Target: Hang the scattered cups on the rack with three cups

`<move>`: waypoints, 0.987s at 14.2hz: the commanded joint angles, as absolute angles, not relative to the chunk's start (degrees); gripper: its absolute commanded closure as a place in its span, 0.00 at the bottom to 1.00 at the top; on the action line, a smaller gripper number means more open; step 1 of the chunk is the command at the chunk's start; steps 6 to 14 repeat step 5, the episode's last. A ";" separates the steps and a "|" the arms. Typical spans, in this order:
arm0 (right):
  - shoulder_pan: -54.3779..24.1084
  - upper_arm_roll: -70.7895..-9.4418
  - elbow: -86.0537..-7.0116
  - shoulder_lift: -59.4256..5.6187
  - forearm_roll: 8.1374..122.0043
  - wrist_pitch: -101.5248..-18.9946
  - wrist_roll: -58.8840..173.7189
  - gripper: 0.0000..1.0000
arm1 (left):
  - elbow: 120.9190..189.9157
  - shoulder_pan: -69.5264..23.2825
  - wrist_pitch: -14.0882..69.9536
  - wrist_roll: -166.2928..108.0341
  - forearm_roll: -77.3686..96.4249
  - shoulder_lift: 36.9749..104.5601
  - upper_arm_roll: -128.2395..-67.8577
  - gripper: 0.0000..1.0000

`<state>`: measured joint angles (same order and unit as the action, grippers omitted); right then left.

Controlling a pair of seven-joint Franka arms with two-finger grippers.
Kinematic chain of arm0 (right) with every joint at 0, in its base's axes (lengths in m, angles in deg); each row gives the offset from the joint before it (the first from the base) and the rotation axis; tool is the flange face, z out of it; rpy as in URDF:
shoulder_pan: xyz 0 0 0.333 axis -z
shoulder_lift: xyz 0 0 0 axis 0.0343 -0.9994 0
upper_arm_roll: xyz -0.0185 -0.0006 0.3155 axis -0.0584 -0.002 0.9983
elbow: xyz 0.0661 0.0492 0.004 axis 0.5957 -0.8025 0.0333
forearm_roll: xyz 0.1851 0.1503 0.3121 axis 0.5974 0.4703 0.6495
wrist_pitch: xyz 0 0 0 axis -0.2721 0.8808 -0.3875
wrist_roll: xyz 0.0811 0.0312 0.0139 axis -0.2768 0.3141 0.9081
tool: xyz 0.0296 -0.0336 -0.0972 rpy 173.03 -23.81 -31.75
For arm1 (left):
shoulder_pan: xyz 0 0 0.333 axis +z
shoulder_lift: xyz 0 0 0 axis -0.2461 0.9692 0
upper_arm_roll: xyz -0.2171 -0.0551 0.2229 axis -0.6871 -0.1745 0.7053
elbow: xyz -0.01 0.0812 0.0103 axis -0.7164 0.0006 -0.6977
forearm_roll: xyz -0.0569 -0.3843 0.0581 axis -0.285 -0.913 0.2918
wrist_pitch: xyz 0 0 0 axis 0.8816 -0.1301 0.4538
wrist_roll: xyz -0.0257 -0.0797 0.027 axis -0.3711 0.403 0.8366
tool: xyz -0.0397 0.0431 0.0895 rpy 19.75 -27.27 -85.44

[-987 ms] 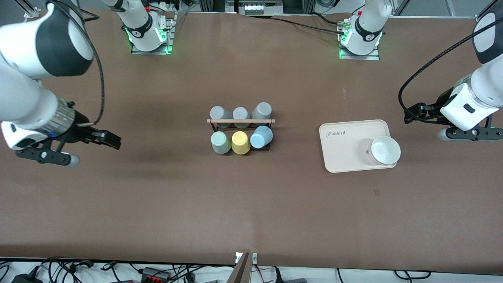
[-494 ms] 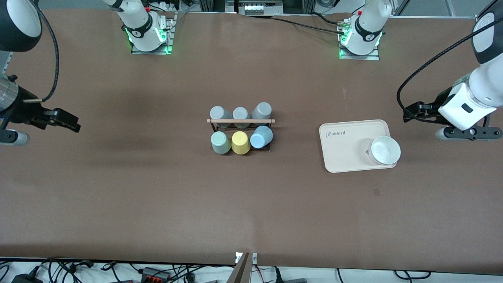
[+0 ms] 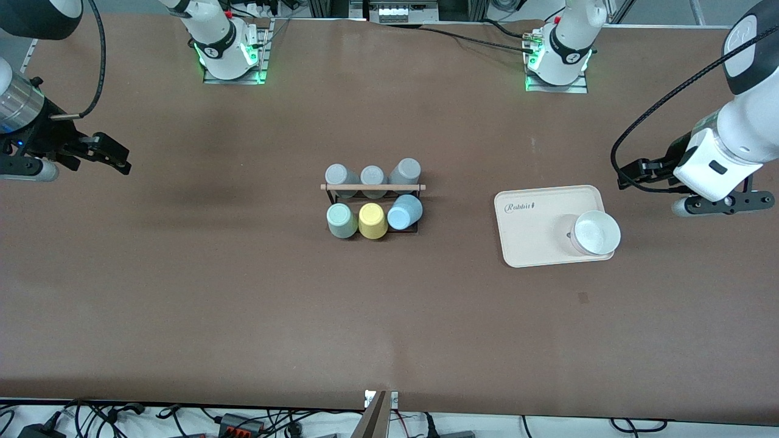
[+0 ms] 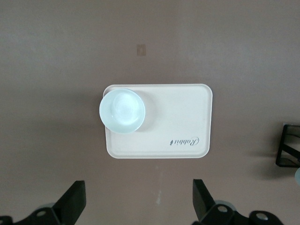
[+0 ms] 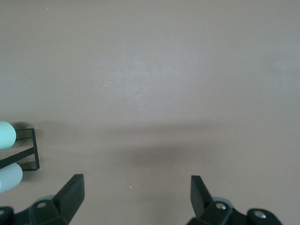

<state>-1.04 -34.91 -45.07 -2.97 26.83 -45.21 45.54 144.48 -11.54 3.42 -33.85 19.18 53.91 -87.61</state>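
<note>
Six cups hang on the black wire rack [image 3: 372, 201] mid-surface: three grey cups [image 3: 372, 176] farther, mint cup [image 3: 341, 220], yellow cup [image 3: 372, 220] and blue cup [image 3: 405, 212] nearer. Left hand [image 3: 633, 175] and right hand [image 3: 112, 157] hover spread, empty, over the surface's ends.

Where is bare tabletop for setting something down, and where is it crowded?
Free: brown table between black wire rack and cream tray, and everything nearer the camera. Crowded: rack, six cups hung. Open right gripper and left gripper hover at the table ends.
</note>
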 commanded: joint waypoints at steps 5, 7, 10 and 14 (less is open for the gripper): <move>-0.50 -34.40 -42.35 -4.32 26.64 -45.62 45.53 0.00 | 145.79 -8.80 10.88 -31.39 19.49 52.88 -88.16 0.00; -0.50 -34.40 -42.35 -4.32 26.64 -45.62 45.53 0.00 | 145.79 -8.80 10.88 -31.39 19.49 52.88 -88.16 0.00; -0.50 -34.40 -42.35 -4.32 26.64 -45.62 45.53 0.00 | 145.79 -8.80 10.88 -31.39 19.49 52.88 -88.16 0.00; -0.50 -34.40 -42.35 -4.32 26.64 -45.62 45.53 0.00 | 145.79 -8.80 10.88 -31.39 19.49 52.88 -88.16 0.00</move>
